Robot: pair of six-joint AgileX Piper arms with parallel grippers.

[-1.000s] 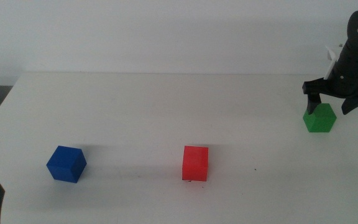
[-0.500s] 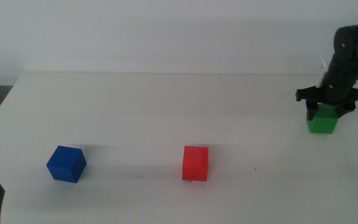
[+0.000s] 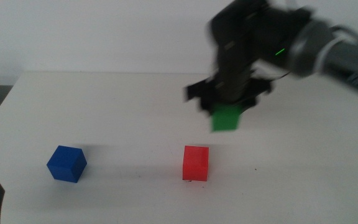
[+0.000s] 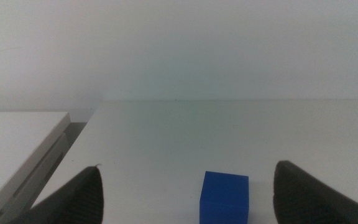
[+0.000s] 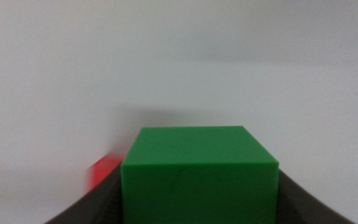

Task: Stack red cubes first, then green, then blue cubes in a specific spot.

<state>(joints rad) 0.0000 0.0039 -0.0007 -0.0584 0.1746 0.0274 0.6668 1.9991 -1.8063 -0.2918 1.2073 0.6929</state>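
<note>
With the right hand (image 3: 227,111) clamped on the green cube (image 3: 225,118) in mid-air, it should square up over the red cube (image 3: 195,163) and lower gently, while the left hand (image 4: 185,205) waits apart by the blue cube (image 4: 225,196).

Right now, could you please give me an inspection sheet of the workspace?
Surface: white table, bare apart from the cubes.
Job's things: red cube on the table, front centre; blue cube on the table, front left; green cube held in the air behind the red cube.
Clutter: nothing seen.
Grippers: right gripper shut on the green cube, blurred; left gripper open, waiting near the blue cube.
Cables: a black one on the right arm.
Surroundings: plain white wall; a white ledge beside the table.
</note>
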